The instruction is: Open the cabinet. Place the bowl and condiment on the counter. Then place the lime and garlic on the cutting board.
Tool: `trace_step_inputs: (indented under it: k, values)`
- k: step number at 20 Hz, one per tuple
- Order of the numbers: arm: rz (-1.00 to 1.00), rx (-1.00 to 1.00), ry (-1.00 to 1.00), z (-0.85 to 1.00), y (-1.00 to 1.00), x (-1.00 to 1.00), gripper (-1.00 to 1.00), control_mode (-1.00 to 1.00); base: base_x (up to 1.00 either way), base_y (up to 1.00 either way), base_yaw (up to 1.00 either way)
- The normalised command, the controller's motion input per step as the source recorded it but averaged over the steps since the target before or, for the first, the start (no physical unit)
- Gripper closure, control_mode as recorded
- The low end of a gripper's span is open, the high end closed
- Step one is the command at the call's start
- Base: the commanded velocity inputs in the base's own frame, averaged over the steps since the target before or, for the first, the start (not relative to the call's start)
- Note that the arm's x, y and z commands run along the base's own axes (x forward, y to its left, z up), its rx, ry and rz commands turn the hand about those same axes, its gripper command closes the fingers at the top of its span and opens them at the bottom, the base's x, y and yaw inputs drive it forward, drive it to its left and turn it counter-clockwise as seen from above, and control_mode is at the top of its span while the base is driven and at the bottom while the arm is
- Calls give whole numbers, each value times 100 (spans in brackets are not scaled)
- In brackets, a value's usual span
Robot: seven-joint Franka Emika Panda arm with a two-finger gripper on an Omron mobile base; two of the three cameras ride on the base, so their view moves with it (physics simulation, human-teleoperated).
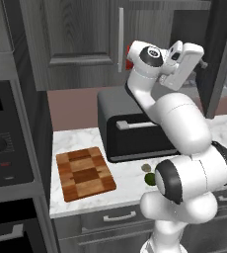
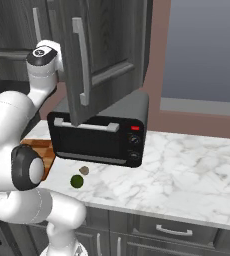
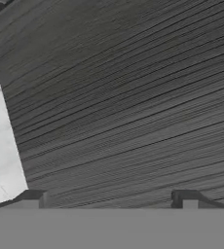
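Note:
The cabinet's [image 1: 81,34] right door [image 2: 94,55] stands swung open, and its left door is shut. A sliver of the red bowl [image 1: 129,55] peeks from inside the cabinet, behind my arm. The condiment is hidden. My gripper [image 3: 109,198] is raised at cabinet height beside the open door. It is open with nothing between its fingers, and dark wood-grain cabinet surface lies close in front of it. The lime [image 1: 149,179] [image 2: 77,181] and garlic [image 1: 146,168] [image 2: 84,170] lie on the counter [image 2: 187,165] in front of the toaster oven. The cutting board [image 1: 85,173] lies bare to their left.
A black toaster oven [image 1: 130,128] [image 2: 102,135] stands under the cabinet, with the open door hanging over it. A wall oven with dials [image 1: 2,143] stands left of the board. Grey drawers [image 2: 172,230] run below the counter. Bare marble stretches to the right.

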Motion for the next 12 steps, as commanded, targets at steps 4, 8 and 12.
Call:
trace_step_inputs:
  k: [4, 8, 12]
  values:
    - [3, 4, -16, 0, -35, 0, -100, -100, 0, 0, 0]
    - [6, 5, -18, 0, -48, 0, -100, -100, 0, 0, 0]
    - [7, 6, -19, 0, -45, 0, -100, -100, 0, 0, 0]
